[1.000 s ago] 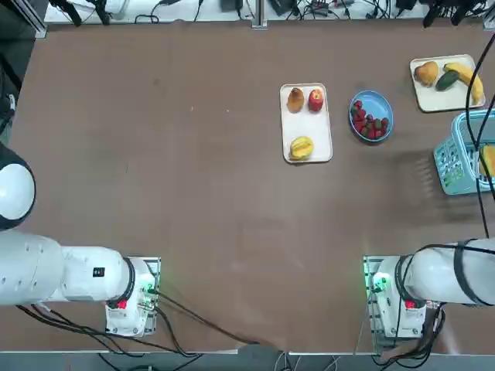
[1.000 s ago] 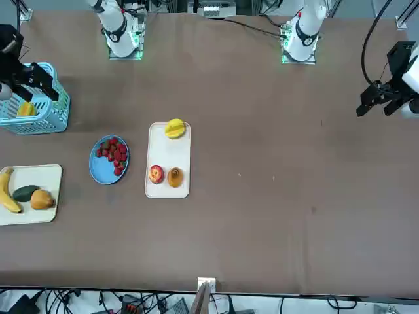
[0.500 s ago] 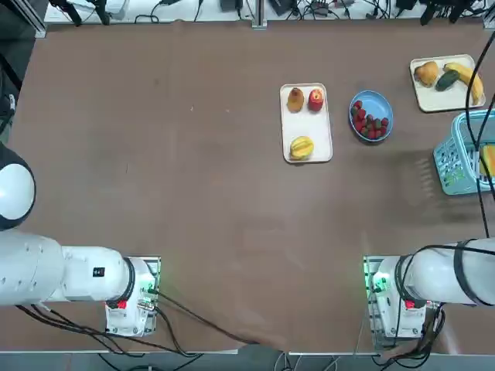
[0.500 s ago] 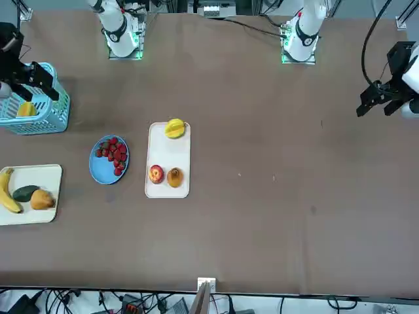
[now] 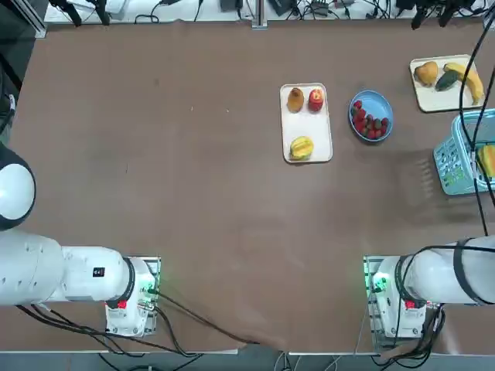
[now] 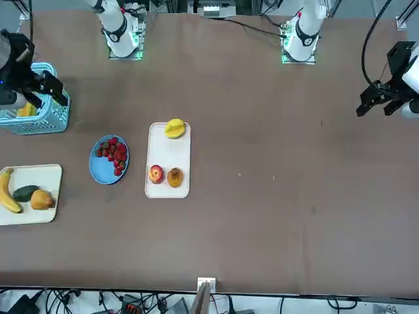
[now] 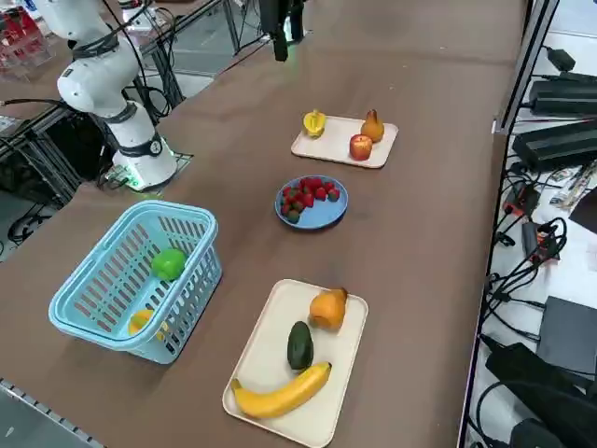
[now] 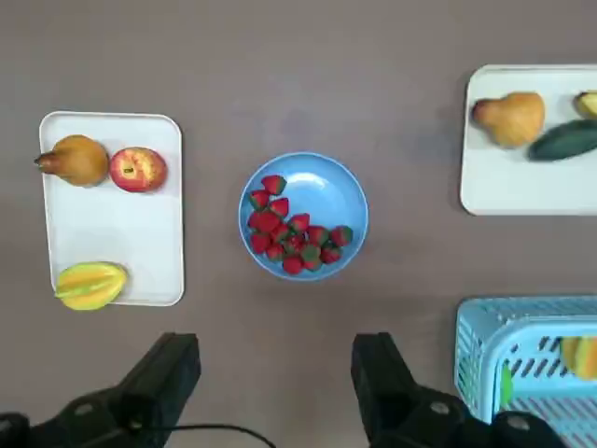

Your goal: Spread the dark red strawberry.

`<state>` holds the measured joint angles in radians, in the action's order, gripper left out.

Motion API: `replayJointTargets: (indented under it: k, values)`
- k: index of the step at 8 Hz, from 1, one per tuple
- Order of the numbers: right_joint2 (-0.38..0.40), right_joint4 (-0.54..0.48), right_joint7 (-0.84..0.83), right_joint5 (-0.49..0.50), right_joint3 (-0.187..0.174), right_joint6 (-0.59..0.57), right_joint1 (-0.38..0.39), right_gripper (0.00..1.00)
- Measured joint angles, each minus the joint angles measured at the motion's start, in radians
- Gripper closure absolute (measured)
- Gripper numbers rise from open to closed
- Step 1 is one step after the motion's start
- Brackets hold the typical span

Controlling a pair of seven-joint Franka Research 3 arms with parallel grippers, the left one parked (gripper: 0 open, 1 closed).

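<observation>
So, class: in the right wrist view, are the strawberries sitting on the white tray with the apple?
No, the strawberries lie in the blue bowl, apart from the white tray holding the apple.

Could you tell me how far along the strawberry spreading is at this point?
Nothing looks done: the strawberries lie heaped in the blue plate. The right gripper hangs open, empty, high above the table short of the plate. Descending, picking and spreading all remain.
</observation>
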<state>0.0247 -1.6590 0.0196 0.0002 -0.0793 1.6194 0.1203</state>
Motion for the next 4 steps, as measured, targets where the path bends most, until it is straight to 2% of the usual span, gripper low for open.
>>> replayJointTargets:
  k: [4]
  values:
    - [-0.064,-0.132,0.125,-0.002,0.005,0.183,0.092,0.0]
